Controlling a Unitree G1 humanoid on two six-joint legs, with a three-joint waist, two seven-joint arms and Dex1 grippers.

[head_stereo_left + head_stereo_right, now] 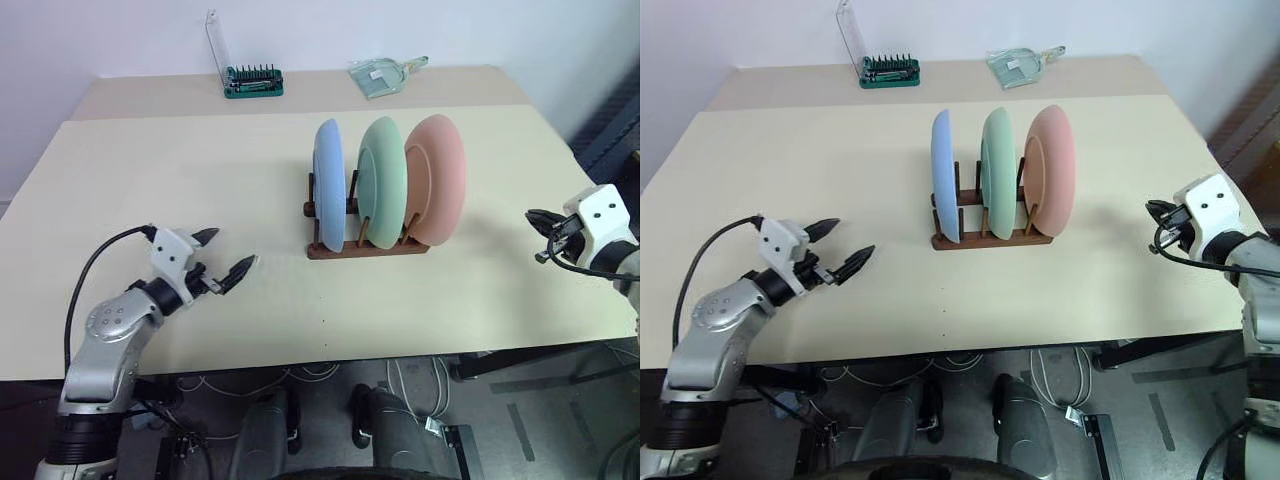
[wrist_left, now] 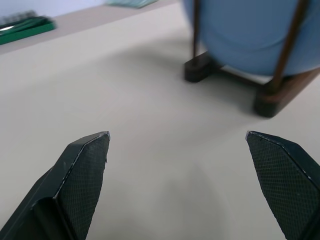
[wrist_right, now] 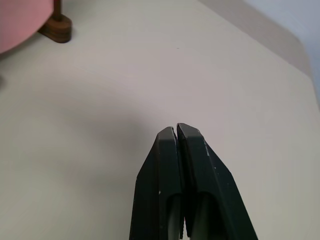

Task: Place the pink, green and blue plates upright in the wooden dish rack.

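rack: small dark brown wooden dish rack (image 1: 362, 240) w/ thin upright pegs, mid-table, holding all 3 plates on edge.
plates: light blue round matte plate (image 1: 328, 182) at robot's left end, pale mint green plate (image 1: 383, 180) in middle, salmon pink plate (image 1: 437, 178) at right end; each in own slot, apart, pink leaning a touch.
L gripper (image 1: 222, 262): fingers spread wide, nothing between, low over table, well left of rack, pointing toward it.
R gripper (image 3: 177, 131): fingers pressed together, empty, near right table edge, well apart from pink plate.
step: looks like loading done; prob. just clear arms. Keep both wide of rack, no sweep past the pink rim, as a nudge could tip it.
surface: plain beige tabletop (image 1: 200, 170), matte, flat.
room: green bit-holder case w/ clear lid (image 1: 250, 78) and clear plastic packet (image 1: 380, 74) at far edge; pale wall behind; cables under table.
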